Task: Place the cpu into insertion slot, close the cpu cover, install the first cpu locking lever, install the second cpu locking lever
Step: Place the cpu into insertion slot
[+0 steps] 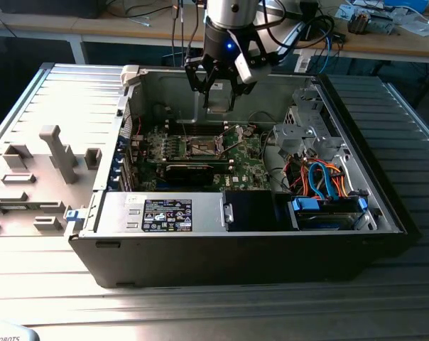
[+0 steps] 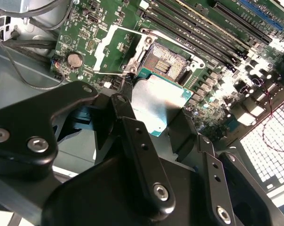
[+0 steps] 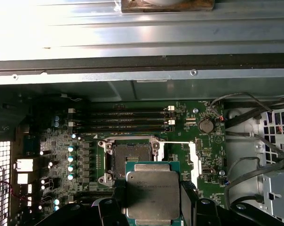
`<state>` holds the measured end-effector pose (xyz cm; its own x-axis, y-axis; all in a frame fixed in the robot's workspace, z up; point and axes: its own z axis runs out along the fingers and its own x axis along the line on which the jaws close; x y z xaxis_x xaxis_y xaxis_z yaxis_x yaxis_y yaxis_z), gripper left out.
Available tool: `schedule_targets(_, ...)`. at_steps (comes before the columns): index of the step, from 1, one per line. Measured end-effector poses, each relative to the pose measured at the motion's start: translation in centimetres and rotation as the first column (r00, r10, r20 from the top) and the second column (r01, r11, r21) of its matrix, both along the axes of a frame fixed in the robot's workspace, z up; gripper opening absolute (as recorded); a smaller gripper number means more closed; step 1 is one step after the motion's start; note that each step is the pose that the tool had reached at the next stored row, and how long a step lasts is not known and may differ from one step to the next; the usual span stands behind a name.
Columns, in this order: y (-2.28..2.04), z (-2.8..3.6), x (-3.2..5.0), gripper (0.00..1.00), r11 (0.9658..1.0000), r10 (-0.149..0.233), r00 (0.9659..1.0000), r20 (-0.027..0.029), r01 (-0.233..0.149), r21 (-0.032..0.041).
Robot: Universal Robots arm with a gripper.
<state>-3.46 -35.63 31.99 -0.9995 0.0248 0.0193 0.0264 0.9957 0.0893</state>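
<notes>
Clamping the cpu (image 3: 151, 193) between its fingers, the end effector (image 1: 218, 104) hangs over the open computer case (image 1: 200, 256), above the insertion slot (image 3: 131, 157). The chip is clear of the slot, silver face up. The cpu cover (image 2: 102, 49) lies swung open just beside the slot, leaving the slot's dark square bare amid the green board.

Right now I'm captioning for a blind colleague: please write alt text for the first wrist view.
The gripper holds a square silver chip over a green circuit board, close to the open, empty socket. The socket's thin metal cover is swung open beside it.
</notes>
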Motion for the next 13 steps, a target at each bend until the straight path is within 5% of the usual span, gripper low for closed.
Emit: schedule_targets(13, 0.00, -0.33, 0.00, 0.54, 1.0000, 0.000, 1.0000, 0.0000, 0.000, 0.0000)
